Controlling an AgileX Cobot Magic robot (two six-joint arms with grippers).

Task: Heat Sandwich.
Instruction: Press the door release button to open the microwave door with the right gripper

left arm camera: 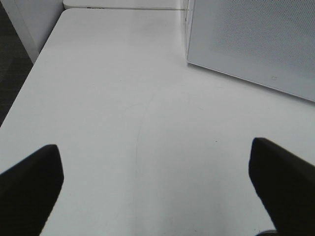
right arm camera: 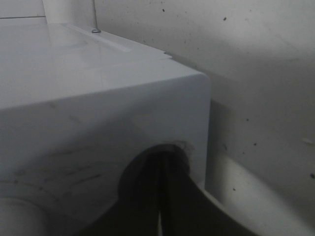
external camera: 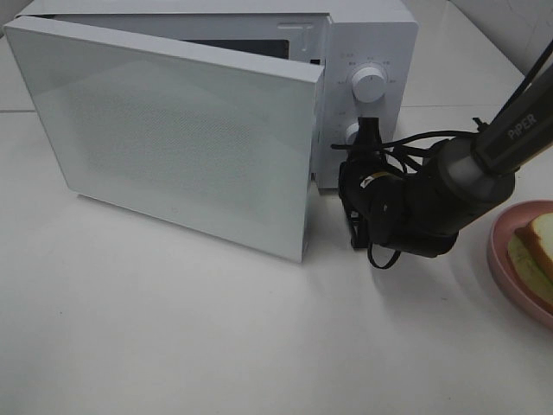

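the sandwich [external camera: 537, 246] sits on its pink plate [external camera: 499, 259] at the right, well apart from the microwave [external camera: 371, 35], whose door [external camera: 173, 130] stands partly open. loading and heating remain, i judge. my right gripper [right arm camera: 164, 162], fingers pressed together, is at the front panel; left gripper [left arm camera: 157, 182] spread wide, empty.

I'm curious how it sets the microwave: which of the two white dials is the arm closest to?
The lower dial, partly hidden behind the black right arm; the upper dial sits fully visible above.
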